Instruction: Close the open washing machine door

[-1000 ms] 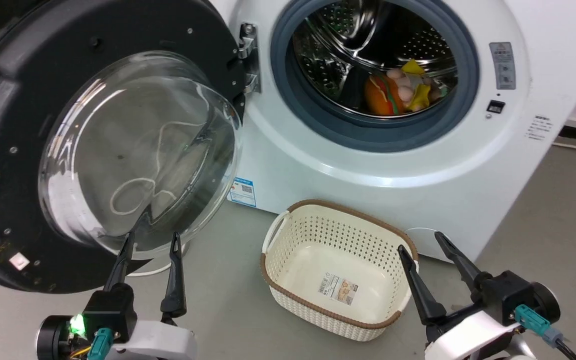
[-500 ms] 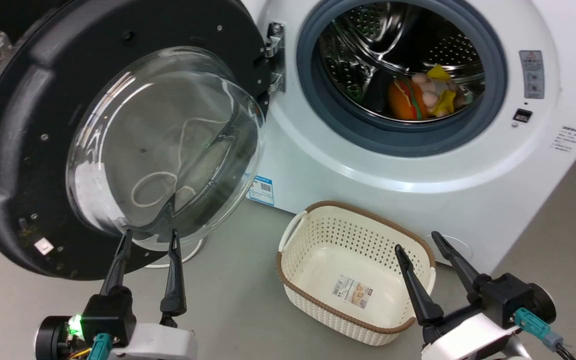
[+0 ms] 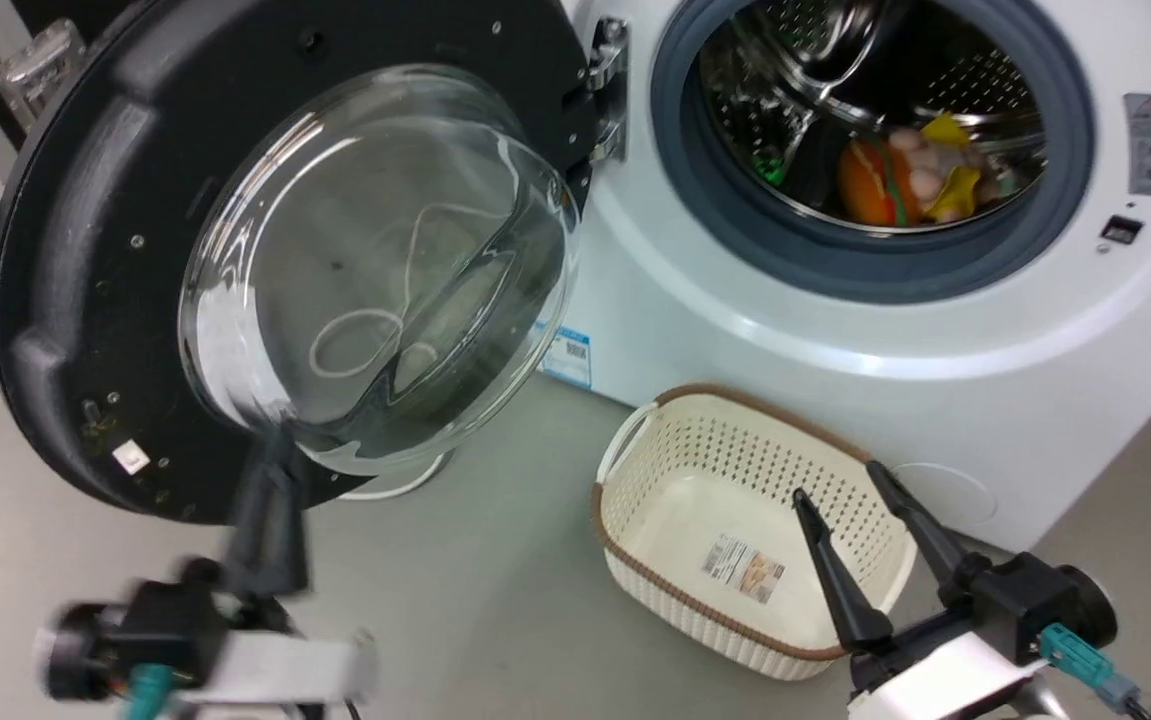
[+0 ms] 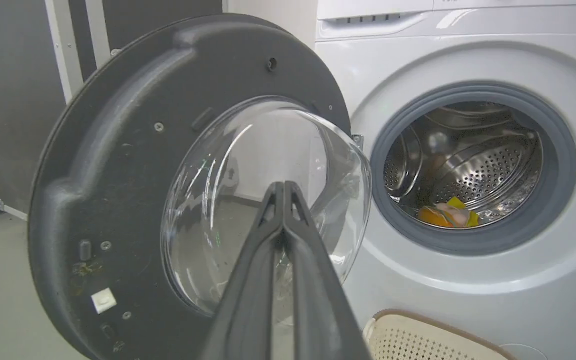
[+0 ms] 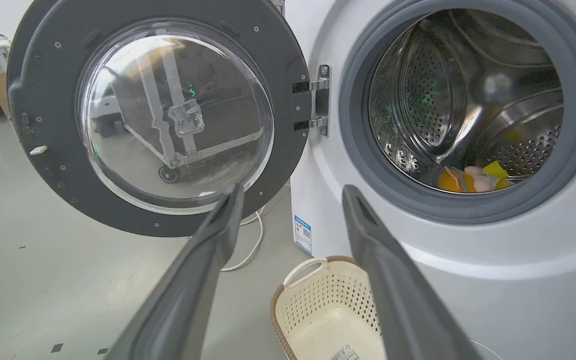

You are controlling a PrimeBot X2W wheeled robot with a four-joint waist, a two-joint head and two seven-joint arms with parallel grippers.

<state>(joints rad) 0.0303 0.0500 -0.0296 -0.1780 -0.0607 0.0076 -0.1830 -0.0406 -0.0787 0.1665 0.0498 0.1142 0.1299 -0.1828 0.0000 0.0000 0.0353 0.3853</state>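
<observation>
Head view, door: the washing machine door (image 3: 335, 270) is hanging wide open on its hinge (image 3: 607, 90) at the left of the washing machine (image 3: 835, 340). It is sitting further right in the picture than a second ago, but so is everything else, so the camera is turning and the door is not swinging.
Head view, left end effector: the left end effector (image 3: 273, 450) is showing blurred, left of the washing machine. Its two fingers are now pressing together into one dark bar, where a second ago they were standing apart.
Head view, right end effector: the right end effector (image 3: 835, 482) is staying spread wide and empty in front of the washing machine, over the basket (image 3: 635, 440).
Left wrist view: the left end effector (image 4: 283, 186) is holding its fingers tight together with nothing between them, tips lying over the glass of the washing machine door (image 4: 132, 165); I cannot tell whether they are touching it.
Right wrist view: the right end effector (image 5: 293, 192) is keeping its fingers well apart, gripping nothing. The washing machine door (image 5: 167, 115) is standing open at the left of the washing machine.
</observation>
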